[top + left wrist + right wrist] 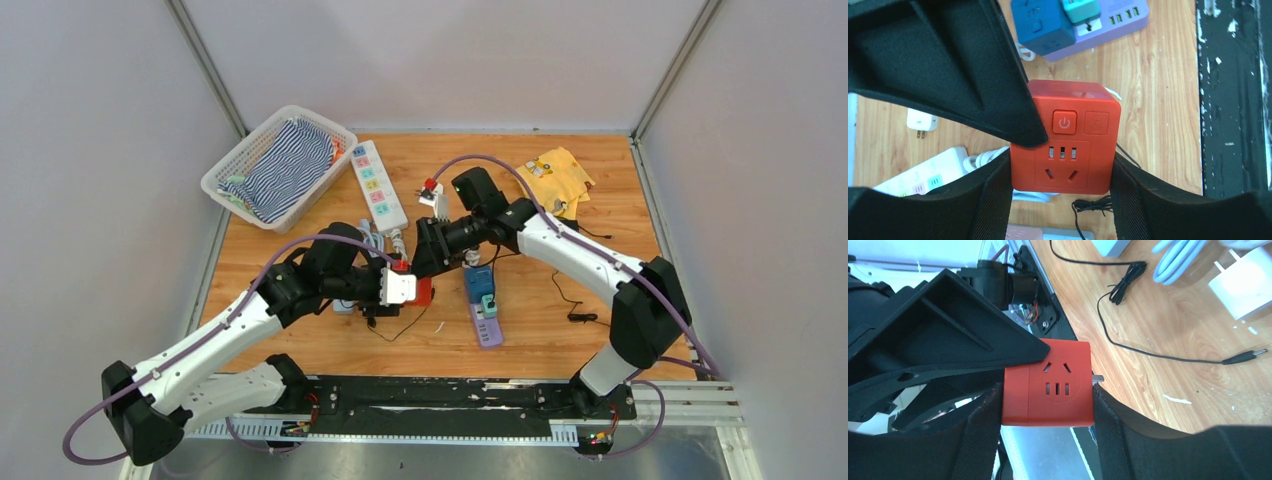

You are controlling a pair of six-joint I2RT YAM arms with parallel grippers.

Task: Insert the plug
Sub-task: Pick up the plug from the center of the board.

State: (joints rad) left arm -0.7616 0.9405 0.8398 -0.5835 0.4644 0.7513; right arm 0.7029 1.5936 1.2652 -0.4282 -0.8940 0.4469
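Now left claw [1062,172] and right claw [1047,401] clamp one red cube [1075,100].

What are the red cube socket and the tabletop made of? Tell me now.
The red cube-shaped socket adapter: likely moulded plastic, with smooth satin faces and crisp slot edges. The orange-brown tabletop: wood or wood-look laminate, with visible grain and a slight sheen.

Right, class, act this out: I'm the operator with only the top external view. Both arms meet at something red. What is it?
Observer: A red socket cube; the left wrist view shows a power button on its socket face.
Operator: Who holds it?
Observer: Both: the left gripper and the right gripper each clamp it on opposite sides.
Operator: Any prongs showing?
Observer: One metal pin sticks out of its side in the right wrist view.
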